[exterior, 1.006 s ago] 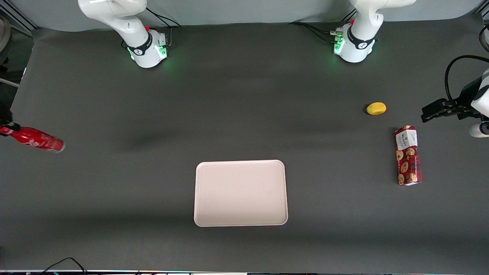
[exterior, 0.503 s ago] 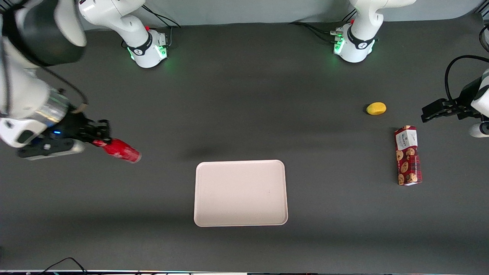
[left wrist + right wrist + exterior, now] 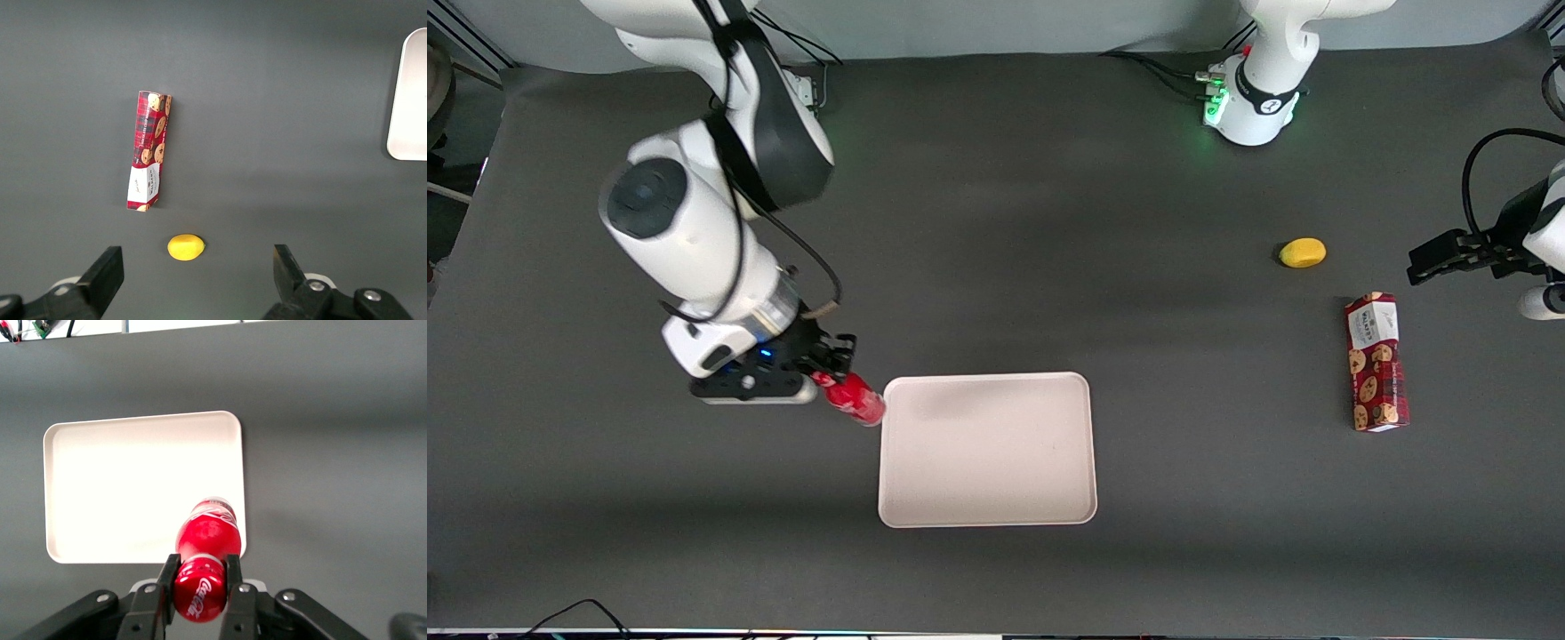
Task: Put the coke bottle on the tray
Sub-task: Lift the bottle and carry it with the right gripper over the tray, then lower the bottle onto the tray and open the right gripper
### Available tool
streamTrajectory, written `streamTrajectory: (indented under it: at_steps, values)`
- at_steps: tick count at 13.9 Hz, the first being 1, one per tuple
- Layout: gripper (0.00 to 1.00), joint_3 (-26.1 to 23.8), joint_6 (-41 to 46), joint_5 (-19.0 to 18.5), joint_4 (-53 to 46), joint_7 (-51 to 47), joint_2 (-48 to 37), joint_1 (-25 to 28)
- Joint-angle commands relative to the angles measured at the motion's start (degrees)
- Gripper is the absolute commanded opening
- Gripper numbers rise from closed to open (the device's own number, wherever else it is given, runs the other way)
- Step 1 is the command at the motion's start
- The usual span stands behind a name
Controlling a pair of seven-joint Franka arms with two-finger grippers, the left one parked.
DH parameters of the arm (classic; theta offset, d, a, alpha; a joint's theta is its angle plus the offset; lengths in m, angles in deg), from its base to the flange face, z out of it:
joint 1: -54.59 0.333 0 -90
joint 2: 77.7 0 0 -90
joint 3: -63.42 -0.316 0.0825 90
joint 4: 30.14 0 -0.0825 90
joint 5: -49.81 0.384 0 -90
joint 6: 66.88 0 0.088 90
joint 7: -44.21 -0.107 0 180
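Note:
My right gripper [image 3: 824, 372] is shut on the cap end of the red coke bottle [image 3: 856, 399] and holds it in the air, its base hanging down and tilted toward the tray. In the front view the bottle's base is right at the edge of the pale pinkish-white tray [image 3: 987, 498] that faces the working arm's end. In the right wrist view the gripper [image 3: 200, 577] clamps the bottle [image 3: 206, 537] near its red cap, and the bottle's base overlaps the tray's edge [image 3: 133, 427].
A red cookie box [image 3: 1376, 361] and a yellow lemon-like object [image 3: 1303, 252] lie toward the parked arm's end of the table; both also show in the left wrist view, the box [image 3: 148, 151] and the yellow object [image 3: 185, 247].
My gripper has carried the bottle from the table's working-arm end toward the middle, up to the tray's edge. The bottle hangs steeper now. The tray, box and yellow object have not moved.

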Motion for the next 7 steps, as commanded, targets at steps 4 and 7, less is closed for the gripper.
streamTrajectory:
  at_steps: [4,7]
  values:
    - [0.0,-1.78,-7.99,2.45,-4.42,-1.03,11.08,-0.97]
    - [0.0,-2.13,-10.02,2.45,-4.42,-1.03,12.85,-0.97]
